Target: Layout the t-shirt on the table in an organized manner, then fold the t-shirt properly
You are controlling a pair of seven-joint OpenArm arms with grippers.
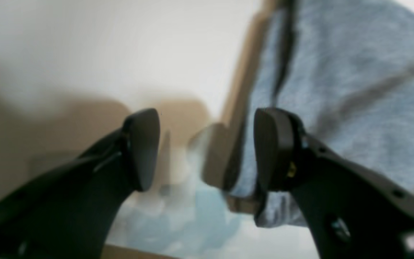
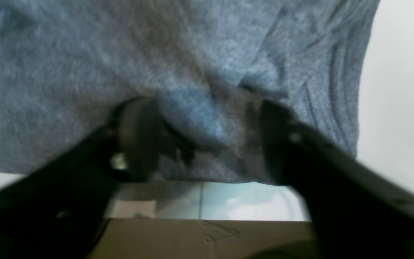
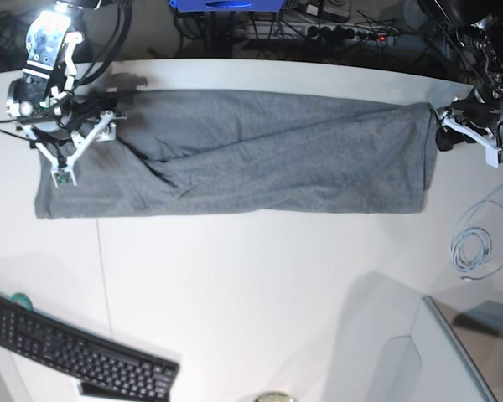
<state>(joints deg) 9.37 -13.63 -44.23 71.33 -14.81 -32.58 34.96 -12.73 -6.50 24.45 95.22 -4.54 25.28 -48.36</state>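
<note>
step: letting go after a fold | t-shirt (image 3: 260,159) folded long across far side of table (image 3: 251,285) | left gripper (image 1: 207,151) spread, empty, beside shirt edge | right gripper (image 2: 207,140) spread over cloth, no pinch | tip: lift straight up, don't drag the fold

A black keyboard (image 3: 75,352) lies at the lower left of the base view. A coiled pale cable (image 3: 479,243) sits at the right edge. Dark floor with tangled wires and a power strip (image 3: 352,33) runs along the top. Light is even and soft.
</note>
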